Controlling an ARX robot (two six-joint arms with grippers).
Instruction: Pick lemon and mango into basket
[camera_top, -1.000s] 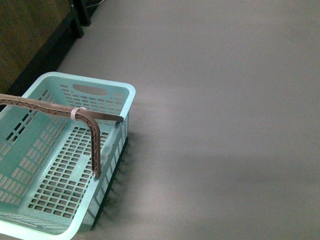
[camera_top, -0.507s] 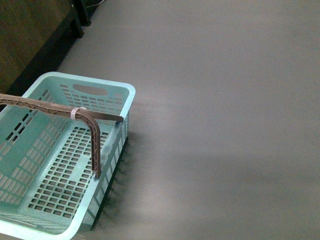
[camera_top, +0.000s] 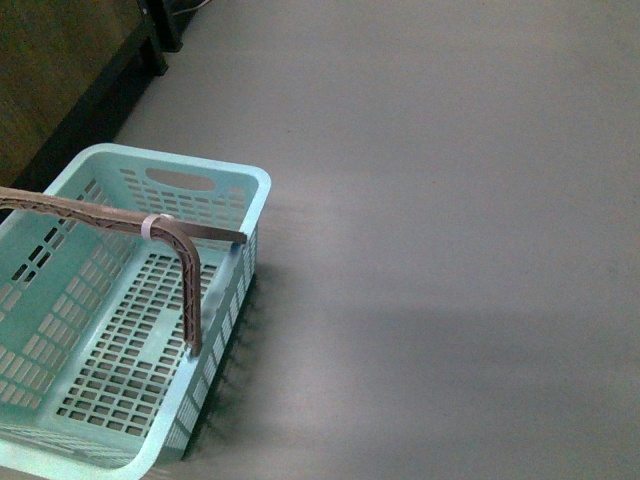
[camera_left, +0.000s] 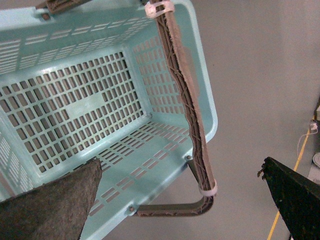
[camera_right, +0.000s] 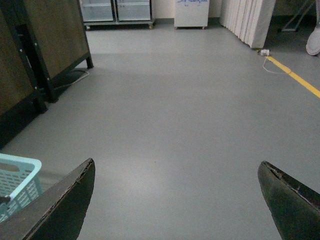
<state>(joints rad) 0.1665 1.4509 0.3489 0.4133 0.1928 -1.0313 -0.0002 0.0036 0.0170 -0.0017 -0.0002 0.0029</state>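
Empty teal basket (camera_top: 250, 200) on grey floor (camera_top: 450, 250), just below the left claw (camera_left: 180, 165); both it and the right claw (camera_right: 176, 164) spread, holding nothing; lemon and mango unseen

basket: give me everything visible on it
Light teal plastic basket, rectangular, with slotted lattice walls and bottom and an oval grip cutout in the far end wall. Its brown ribbed arch handle stands raised, fastened with white zip ties. It sits upright on the grey floor, lower left in the front view. Empty, no fruit inside.
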